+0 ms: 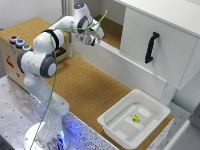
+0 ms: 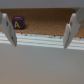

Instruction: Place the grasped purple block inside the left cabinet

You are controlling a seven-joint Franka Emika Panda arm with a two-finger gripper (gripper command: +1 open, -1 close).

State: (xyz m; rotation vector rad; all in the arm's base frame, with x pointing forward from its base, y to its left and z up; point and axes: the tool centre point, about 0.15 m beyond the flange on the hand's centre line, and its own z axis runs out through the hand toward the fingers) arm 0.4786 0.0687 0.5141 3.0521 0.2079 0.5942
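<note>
Two pale fingers (image 2: 8,29) of the gripper (image 2: 40,30) stand wide apart in the wrist view, with nothing between them. Beyond the fingers, the purple block (image 2: 18,23) with a yellow letter on its face sits on the brown cork floor of the left cabinet (image 2: 45,16), near one finger but clear of it. A white front edge of the cabinet runs across just under the fingertips.

In the exterior view the gripper (image 1: 93,36) hangs at the cabinet's open left compartment (image 1: 111,31), with the white arm (image 1: 47,50) bent over the cork tabletop (image 1: 92,90). A closed white door with a black handle (image 1: 151,47) covers the compartment toward the exterior view's right. Nearer the camera, a shallow white tray (image 1: 112,125) holds a small yellow die (image 1: 135,118). Three coloured buttons (image 1: 19,42) sit on a box at the exterior view's left.
</note>
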